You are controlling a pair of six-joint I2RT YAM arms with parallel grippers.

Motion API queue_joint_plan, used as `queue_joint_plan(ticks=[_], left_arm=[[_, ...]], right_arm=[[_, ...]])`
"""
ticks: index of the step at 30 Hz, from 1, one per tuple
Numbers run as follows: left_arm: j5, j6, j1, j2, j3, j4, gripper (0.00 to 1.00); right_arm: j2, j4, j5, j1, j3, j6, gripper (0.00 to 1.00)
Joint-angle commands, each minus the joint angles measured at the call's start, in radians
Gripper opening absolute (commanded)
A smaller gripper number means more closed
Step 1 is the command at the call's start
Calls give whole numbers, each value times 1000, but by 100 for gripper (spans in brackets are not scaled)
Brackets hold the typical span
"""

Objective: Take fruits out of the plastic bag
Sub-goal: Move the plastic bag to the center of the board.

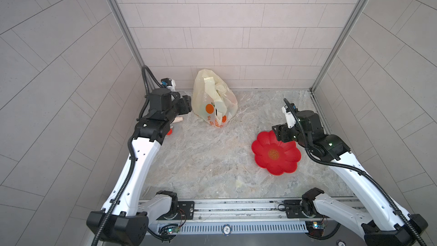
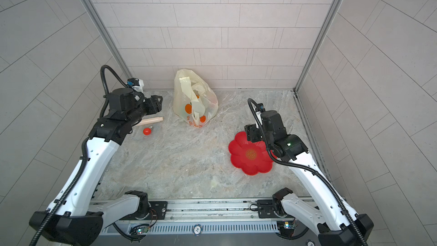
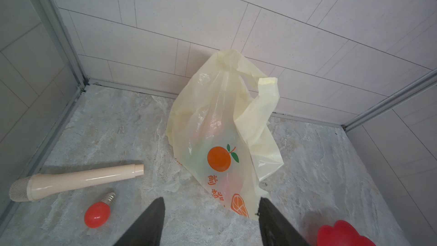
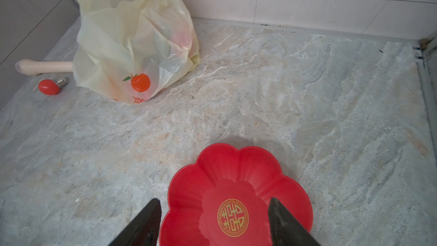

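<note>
Left gripper (image 3: 212, 198) is hovering beside the plastic bag (image 3: 212, 114), jaws parted, gripping nothing; right gripper (image 4: 214, 199), likewise parted and empty, is hanging over the red plate (image 4: 236, 162).

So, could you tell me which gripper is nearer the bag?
Left. The left gripper sits just beside the bag, pointing at it; the right gripper hangs over the plate, farther off.
</note>
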Motion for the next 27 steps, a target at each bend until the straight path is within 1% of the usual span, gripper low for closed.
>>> queue_joint_plan(ticks=[1, 4, 15, 20, 24, 25, 27], left_arm=[[107, -28, -4, 58, 100, -108, 67], [153, -36, -9, 138, 178, -105, 67], [170, 2, -67, 505, 537, -112, 68], [180, 9, -81, 702, 734, -205, 68], [172, 24, -79, 807, 830, -265, 64], [168, 29, -80, 819, 841, -272, 61], [165, 35, -80, 838, 856, -281, 50]], right_arm=[[22, -26, 41, 50, 50, 11, 73], [61, -32, 63, 90, 90, -2, 73], [171, 11, 65, 160, 141, -3, 73], [197, 3, 69, 180, 160, -1, 73], [210, 31, 66, 191, 168, -2, 73], [219, 32, 64, 193, 178, -5, 73], [241, 28, 65, 197, 206, -14, 73]])
